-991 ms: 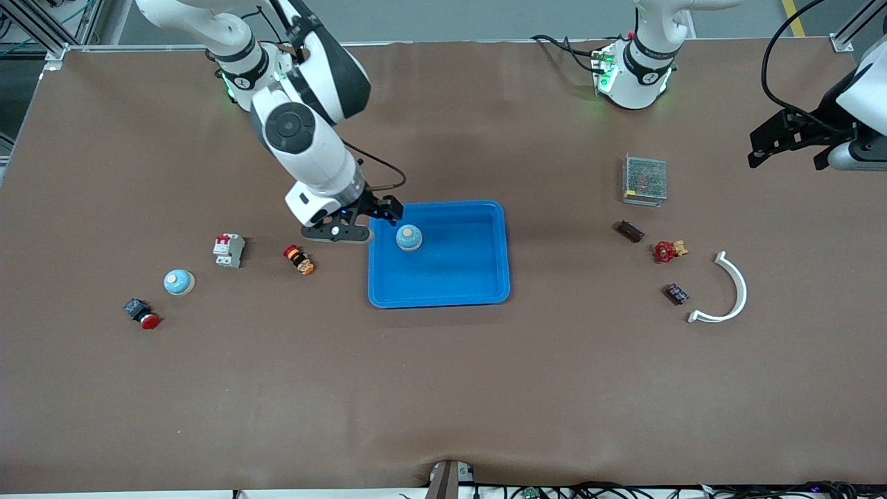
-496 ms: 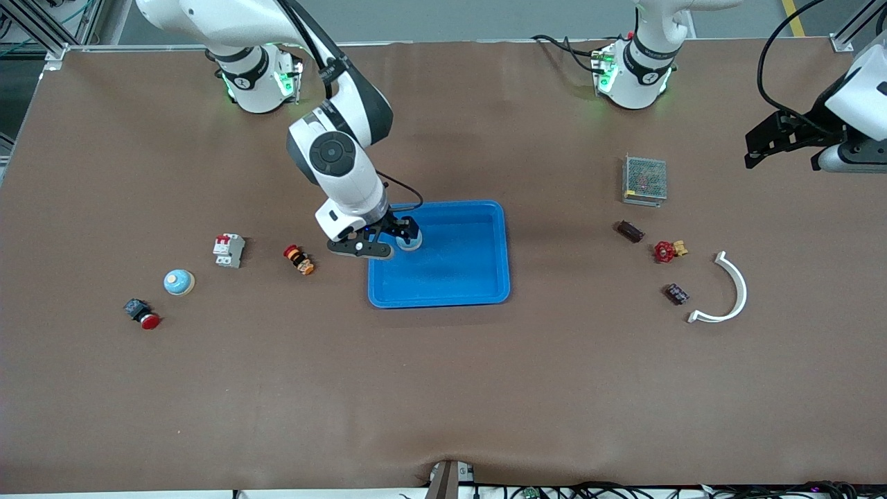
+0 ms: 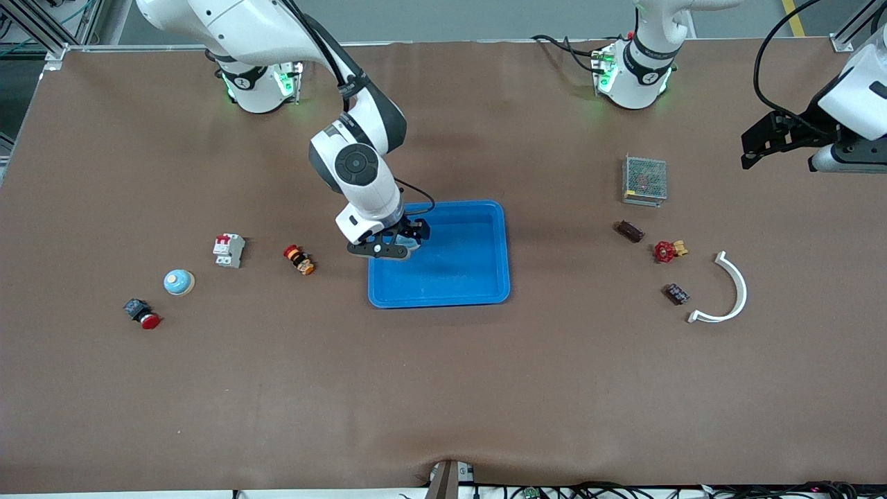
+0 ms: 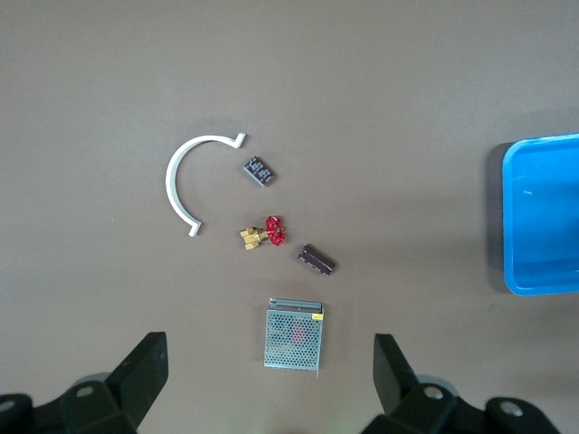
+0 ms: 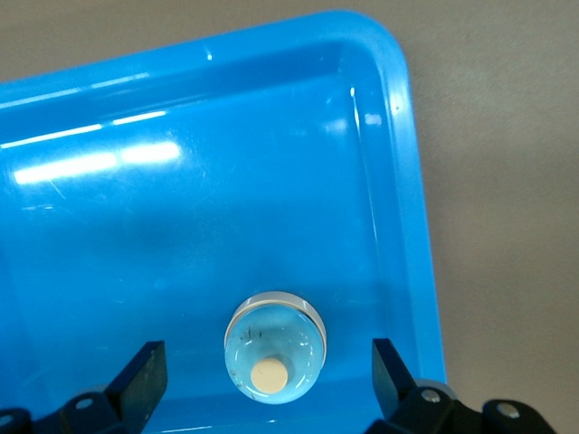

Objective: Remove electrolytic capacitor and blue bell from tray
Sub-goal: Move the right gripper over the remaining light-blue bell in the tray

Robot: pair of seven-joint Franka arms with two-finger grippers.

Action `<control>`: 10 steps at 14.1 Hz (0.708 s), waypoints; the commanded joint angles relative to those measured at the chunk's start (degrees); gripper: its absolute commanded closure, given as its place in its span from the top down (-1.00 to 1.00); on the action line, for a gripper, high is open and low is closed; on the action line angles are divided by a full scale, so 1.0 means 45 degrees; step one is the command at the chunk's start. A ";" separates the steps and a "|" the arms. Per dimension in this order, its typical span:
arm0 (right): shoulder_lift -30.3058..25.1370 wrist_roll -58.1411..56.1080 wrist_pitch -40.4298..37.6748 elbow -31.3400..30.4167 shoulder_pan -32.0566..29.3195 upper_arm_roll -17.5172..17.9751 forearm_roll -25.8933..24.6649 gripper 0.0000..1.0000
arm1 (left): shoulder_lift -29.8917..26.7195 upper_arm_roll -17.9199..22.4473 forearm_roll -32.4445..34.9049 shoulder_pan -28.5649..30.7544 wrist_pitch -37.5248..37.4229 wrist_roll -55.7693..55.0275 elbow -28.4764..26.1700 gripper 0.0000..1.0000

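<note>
Toward the right arm's end of the worktop lie a red push button, a spare blue bell, a white circuit breaker and a small orange-and-red part, all well apart from the tray. The right gripper hangs low over the tray's corner nearest the right arm's base. Its fingers are spread fully wide on either side of the task's blue bell, with nothing held yet. That bell sits upright on the tray floor just beside the rim, with a cream button on top. It looks like a small, rigid, light piece, and its glossy dome would probably let the pads slide upward. The safer hold is low down, across the pale band at its widest girth, squeezed evenly so it does not squirt toward the tray wall. No capacitor shows in the tray. Toward the left arm's end are a grey mesh box, two small dark parts that may be capacitors, a red valve handle and a white curved bracket. The left gripper waits over that end of the worktop, fingers wide apart and empty.
</note>
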 commanded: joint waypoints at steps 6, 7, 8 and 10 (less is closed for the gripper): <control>0.0691 0.0523 0.0673 0.0066 0.0517 -0.0201 -0.0498 1.00 | -0.0146 -0.0067 0.0287 0.0043 0.0136 -0.0033 -0.0098 1.00; 0.0827 0.0504 0.0732 0.0085 0.0518 -0.0201 -0.0517 1.00 | -0.0146 -0.0067 0.0287 0.0043 0.0136 -0.0033 -0.0098 1.00; 0.0925 0.0523 0.0849 0.0066 0.0518 -0.0201 -0.0575 1.00 | -0.0146 -0.0067 0.0287 0.0043 0.0136 -0.0033 -0.0098 1.00; 0.1082 0.0523 0.0987 0.0027 0.0537 -0.0201 -0.0654 1.00 | -0.0146 -0.0067 0.0287 0.0043 0.0136 -0.0033 -0.0098 1.00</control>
